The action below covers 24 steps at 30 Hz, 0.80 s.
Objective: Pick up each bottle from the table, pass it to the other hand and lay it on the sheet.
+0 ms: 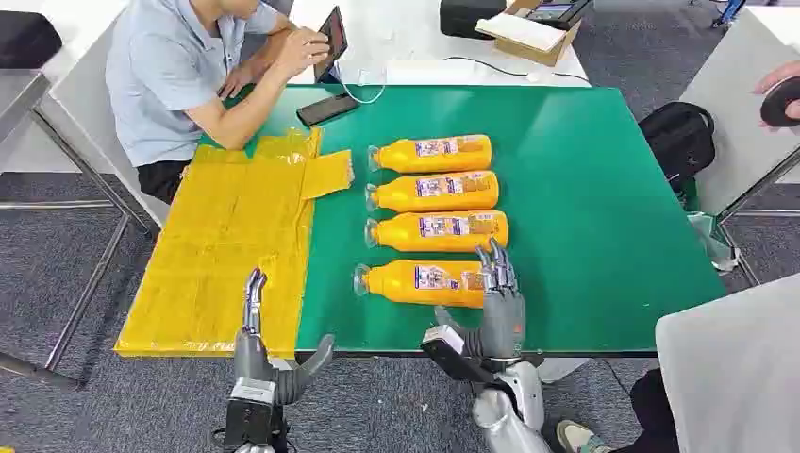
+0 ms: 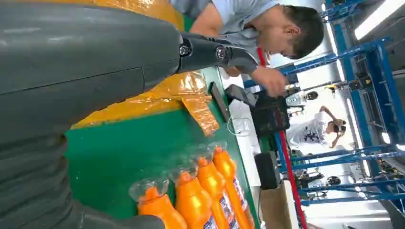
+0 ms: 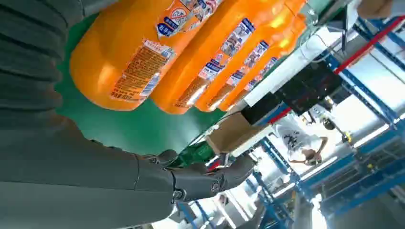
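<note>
Several orange bottles lie side by side on the green table (image 1: 594, 217), caps pointing toward the yellow sheet (image 1: 226, 245). The nearest bottle (image 1: 420, 281) lies close to the front edge, with another bottle (image 1: 434, 229) just behind it. My right hand (image 1: 495, 311) stands at the base end of the nearest bottle, its fingers stretched upward and apart, holding nothing. The right wrist view shows that bottle's base (image 3: 124, 52) close to the right hand (image 3: 95, 181). My left hand (image 1: 259, 354) is open at the table's front edge by the sheet's near corner. The left wrist view looks past the left hand (image 2: 71, 71) at the bottle caps (image 2: 191, 200).
A person in a light blue shirt (image 1: 170, 66) sits at the table's far left holding a tablet, with a phone (image 1: 325, 109) lying on the table nearby. A cardboard box (image 1: 533, 33) is behind the table. A black bag (image 1: 679, 137) sits at the right, and another person's hand (image 1: 778, 90) is at the right edge.
</note>
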Tool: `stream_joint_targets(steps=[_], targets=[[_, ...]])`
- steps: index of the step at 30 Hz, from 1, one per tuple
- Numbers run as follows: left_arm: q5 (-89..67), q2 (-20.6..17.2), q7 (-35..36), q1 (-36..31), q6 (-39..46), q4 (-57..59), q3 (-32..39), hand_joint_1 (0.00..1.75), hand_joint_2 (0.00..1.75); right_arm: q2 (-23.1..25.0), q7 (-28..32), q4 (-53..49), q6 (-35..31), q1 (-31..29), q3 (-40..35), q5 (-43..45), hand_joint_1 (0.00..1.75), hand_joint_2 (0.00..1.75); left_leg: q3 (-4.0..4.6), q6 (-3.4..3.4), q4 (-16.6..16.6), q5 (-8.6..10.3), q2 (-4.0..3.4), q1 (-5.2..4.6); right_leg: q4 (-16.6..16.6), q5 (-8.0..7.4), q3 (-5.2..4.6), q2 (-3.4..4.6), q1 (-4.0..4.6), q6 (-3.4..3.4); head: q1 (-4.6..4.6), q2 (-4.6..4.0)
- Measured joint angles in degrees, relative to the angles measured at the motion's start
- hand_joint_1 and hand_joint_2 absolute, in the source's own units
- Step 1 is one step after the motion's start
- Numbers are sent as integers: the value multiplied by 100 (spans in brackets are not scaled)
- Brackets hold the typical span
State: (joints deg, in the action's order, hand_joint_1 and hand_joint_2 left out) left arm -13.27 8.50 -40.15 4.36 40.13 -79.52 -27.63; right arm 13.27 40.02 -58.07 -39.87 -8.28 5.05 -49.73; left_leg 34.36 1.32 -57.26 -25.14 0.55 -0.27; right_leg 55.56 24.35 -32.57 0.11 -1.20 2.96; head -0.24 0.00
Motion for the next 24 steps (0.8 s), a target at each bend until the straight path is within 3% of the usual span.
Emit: stream_joint_targets(steps=[6, 13, 24], targets=[[66, 0, 0, -78, -2, 0, -52, 0, 175, -37, -495, 319, 0, -195, -13, -1093, 0, 175, 1, 0, 1, 0, -2, 2, 1, 1, -1, 0, 2, 0, 0, 0], [118, 2, 0, -154, -2, 0, -68, 0, 175, -391, -1452, 1202, -2, -655, -494, -1436, 0, 175, 0, 1, 0, 1, 0, 0, 0, 0, 1, 0, 0, 0, 2, 0], [118, 2, -2, -159, -2, 2, -85, 0, 175, -791, -2905, 1799, -7, -1059, -1272, -2203, 0, 175, 1, 1, -1, 1, 0, 0, 1, 0, 0, 0, 1, 0, 0, 0]])
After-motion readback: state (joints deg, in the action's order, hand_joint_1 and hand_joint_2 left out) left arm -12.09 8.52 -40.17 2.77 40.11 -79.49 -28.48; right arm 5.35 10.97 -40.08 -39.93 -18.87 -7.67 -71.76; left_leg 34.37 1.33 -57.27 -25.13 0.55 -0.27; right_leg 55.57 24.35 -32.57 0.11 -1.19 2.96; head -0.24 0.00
